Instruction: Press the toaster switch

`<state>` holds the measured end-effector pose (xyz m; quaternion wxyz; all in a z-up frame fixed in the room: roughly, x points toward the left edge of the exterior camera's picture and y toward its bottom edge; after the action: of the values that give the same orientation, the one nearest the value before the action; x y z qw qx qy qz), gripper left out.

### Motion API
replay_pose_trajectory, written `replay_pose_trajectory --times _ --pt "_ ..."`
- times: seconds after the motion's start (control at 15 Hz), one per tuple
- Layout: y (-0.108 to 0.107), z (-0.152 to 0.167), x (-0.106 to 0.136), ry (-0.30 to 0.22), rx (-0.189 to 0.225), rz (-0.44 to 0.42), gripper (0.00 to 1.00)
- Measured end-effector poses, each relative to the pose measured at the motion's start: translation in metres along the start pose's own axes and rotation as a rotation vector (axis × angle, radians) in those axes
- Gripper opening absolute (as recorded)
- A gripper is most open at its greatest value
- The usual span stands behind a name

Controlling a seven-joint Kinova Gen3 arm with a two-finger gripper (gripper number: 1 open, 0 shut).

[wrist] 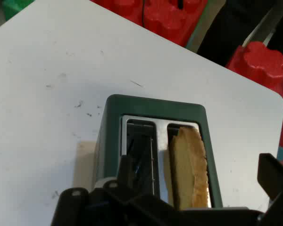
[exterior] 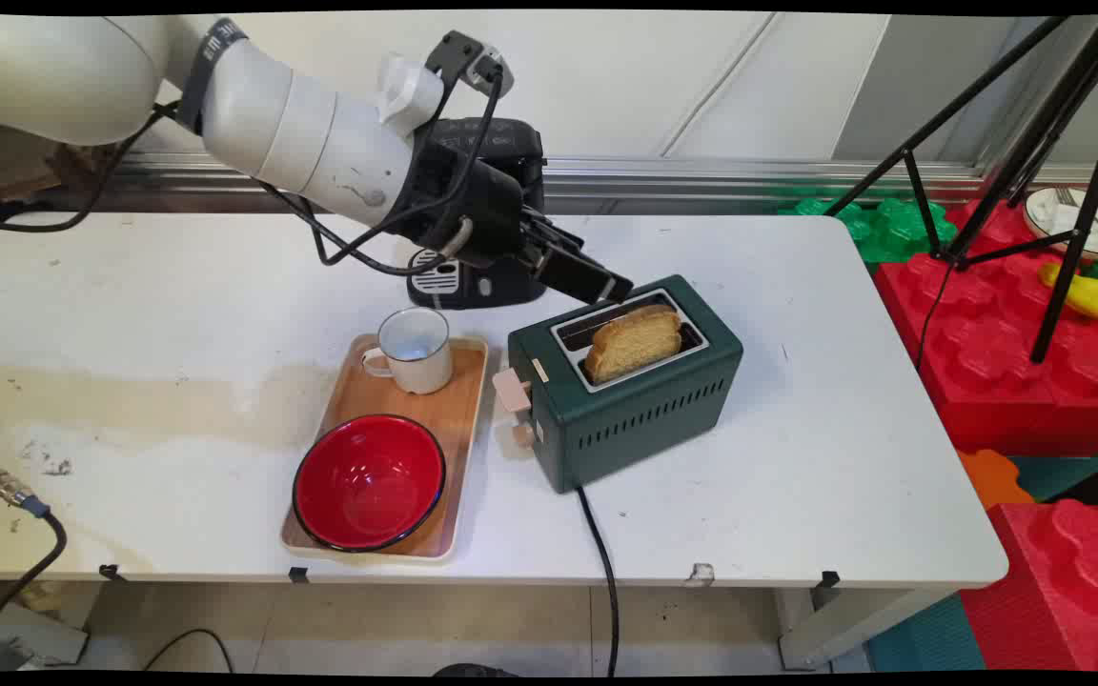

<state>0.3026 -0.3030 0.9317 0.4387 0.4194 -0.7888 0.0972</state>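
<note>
A white table (exterior: 797,476) with a green toaster (exterior: 644,410) as its centrepiece. Well to the toaster's left, a grey plug and black cable (exterior: 25,505) lie at the table's edge. Just left of the toaster lies a wooden tray (exterior: 461,381), carrying a red bowl (exterior: 368,481) at its near end and a white mug (exterior: 416,351) at its far end, both upright. Behind the tray, up and left of the toaster, stands a black machine (exterior: 473,281), partly hidden by the arm.

The gripper (exterior: 611,289) hangs tilted over the toaster's rear left corner, fingers spread wide and holding nothing. In the hand view the gripper (wrist: 199,167) looks down on the toaster (wrist: 155,103), one finger on each side of the two slots. A slice of toast (exterior: 635,343) stands up out of the slot nearer the table's front; the rear slot holds no bread. From the hand, the toast (wrist: 191,165) is in the right-hand slot, not touched by either finger. A beige lever (exterior: 511,391) juts from the toaster's left end, and a black cord (exterior: 601,553) runs from its front corner over the table's near edge.

Right of the toaster, beyond the table, are green blocks (exterior: 878,224), a black tripod (exterior: 1073,191), red blocks (exterior: 1006,333), a white dish (exterior: 1073,214) and a banana (exterior: 1092,295).
</note>
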Motion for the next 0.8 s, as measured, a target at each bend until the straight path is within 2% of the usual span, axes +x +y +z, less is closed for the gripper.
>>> replay_pose_trajectory --times 0.53,0.8 --pt "0.003 -0.029 -0.009 -0.030 0.045 0.071 1.00" --pt "0.003 -0.045 -0.020 -0.045 0.045 0.082 1.00"
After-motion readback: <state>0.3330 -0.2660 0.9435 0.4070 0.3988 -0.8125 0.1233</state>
